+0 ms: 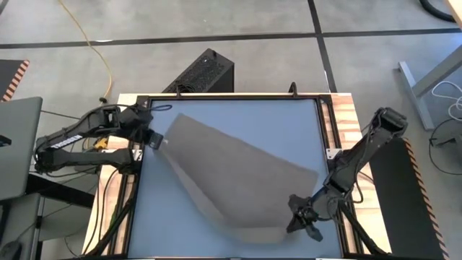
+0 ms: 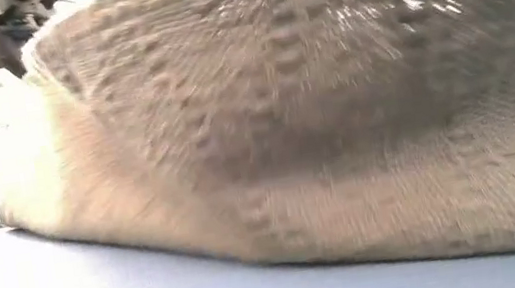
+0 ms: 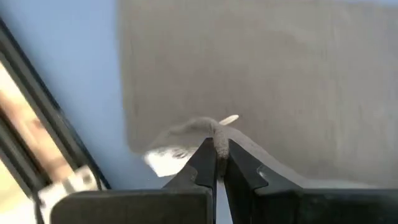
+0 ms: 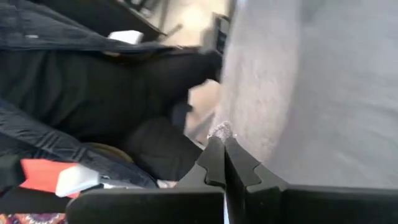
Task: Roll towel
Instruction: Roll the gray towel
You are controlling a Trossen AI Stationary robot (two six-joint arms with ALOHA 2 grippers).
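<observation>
The taupe towel (image 1: 231,173) stretches slantwise over the blue table (image 1: 289,123), from the far left to the near right. In the low view the towel (image 2: 313,106) fills the picture, its lower edge lying on the table. My left gripper (image 1: 154,140) is at the towel's far-left corner, shut on it. My right gripper (image 1: 302,219) is at the near-right corner, also shut on the cloth. A small white tag (image 3: 163,159) shows beside the left fingers. My left gripper pinches the towel's far-left corner (image 3: 219,132) between its two fingers, slanting down from the table's left side. The cloth bunches into a small peak at the fingertips and runs away from them toward the table's middle. My right gripper pinches the towel's near-right corner (image 4: 221,130) between its two fingers, coming from the table's right side with a slight downward slant. The corner sits raised at the fingertips and the cloth falls away from it toward the table.
Black rails and a wooden frame (image 1: 345,119) border the table. A black box (image 1: 203,72) stands on the floor beyond the far edge, and a laptop (image 1: 18,144) sits at the left. A person's dark-clothed legs (image 4: 93,93) show beyond the table's near edge.
</observation>
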